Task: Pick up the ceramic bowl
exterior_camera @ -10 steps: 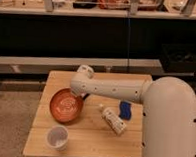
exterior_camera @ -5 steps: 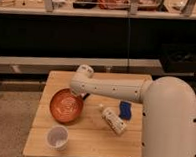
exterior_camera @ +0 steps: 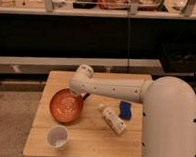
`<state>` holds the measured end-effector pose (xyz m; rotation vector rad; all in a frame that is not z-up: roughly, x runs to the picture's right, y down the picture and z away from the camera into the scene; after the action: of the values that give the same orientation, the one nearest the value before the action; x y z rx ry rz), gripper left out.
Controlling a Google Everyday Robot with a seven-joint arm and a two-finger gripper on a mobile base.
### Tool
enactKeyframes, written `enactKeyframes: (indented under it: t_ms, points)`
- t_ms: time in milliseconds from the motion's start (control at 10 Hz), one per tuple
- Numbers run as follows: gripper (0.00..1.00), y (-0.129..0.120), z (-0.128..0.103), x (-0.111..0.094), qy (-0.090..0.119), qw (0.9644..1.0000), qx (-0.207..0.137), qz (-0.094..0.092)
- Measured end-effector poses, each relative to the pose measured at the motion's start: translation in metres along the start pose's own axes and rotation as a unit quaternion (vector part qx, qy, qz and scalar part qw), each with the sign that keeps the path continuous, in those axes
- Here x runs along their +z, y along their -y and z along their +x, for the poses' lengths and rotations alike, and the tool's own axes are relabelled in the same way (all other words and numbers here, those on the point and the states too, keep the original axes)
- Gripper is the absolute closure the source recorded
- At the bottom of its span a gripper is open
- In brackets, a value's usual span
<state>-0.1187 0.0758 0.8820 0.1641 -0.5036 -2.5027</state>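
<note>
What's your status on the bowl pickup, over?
Gripper at far-right rim of wide orange ceramic bowl. Bowl flat on wooden table. Nearby small white cup not blocking.

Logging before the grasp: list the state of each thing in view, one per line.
ceramic bowl: upright on the table, not lifted.
white cup: upright, mouth up.
white bottle: lying on its side.
blue pad: lying flat.
gripper: low at the bowl's rim, mostly hidden under the arm.

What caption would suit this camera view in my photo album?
Robot arm with its end effector at the rim of an orange bowl on a wooden table, white cup nearby.
</note>
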Motion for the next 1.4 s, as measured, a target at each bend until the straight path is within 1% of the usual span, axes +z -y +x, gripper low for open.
enactKeyframes:
  t_ms: [1400]
  points:
    - [0.98,0.0028,0.0031,-0.0007,0.000,0.9992,-0.040,0.006]
